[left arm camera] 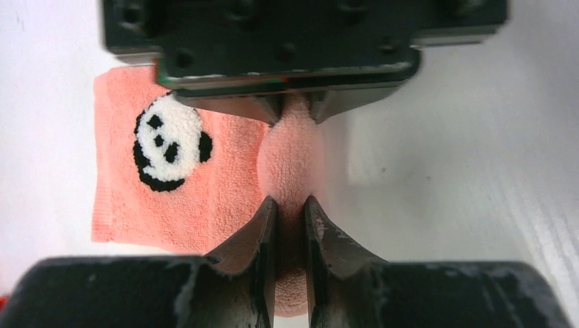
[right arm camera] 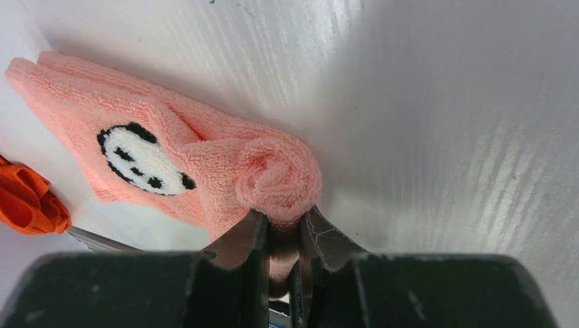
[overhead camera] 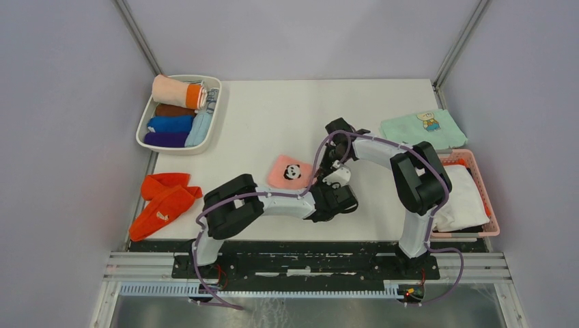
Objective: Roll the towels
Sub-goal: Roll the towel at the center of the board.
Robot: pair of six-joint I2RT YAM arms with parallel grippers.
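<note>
1. Orange towels [overhead camera: 164,201] lie heaped at the table's [overhead camera: 273,116] left edge, well apart from me.
2. Pink panda towel [overhead camera: 290,171] lies mid-table, its right side rolled up and hidden from above by my arms.
3. My left gripper [left arm camera: 290,205] pinches one end of that rolled side, jaws nearly closed.
4. My right gripper [right arm camera: 283,220] pinches the other end likewise.

Panda towel [overhead camera: 290,171] central on table [overhead camera: 273,116]; tray [overhead camera: 176,150] behind-left, basket [overhead camera: 483,191] right, perhaps off-edge.

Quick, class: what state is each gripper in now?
Left gripper: closed on the pink towel, at its rolled edge.
Right gripper: closed on the same roll.
</note>
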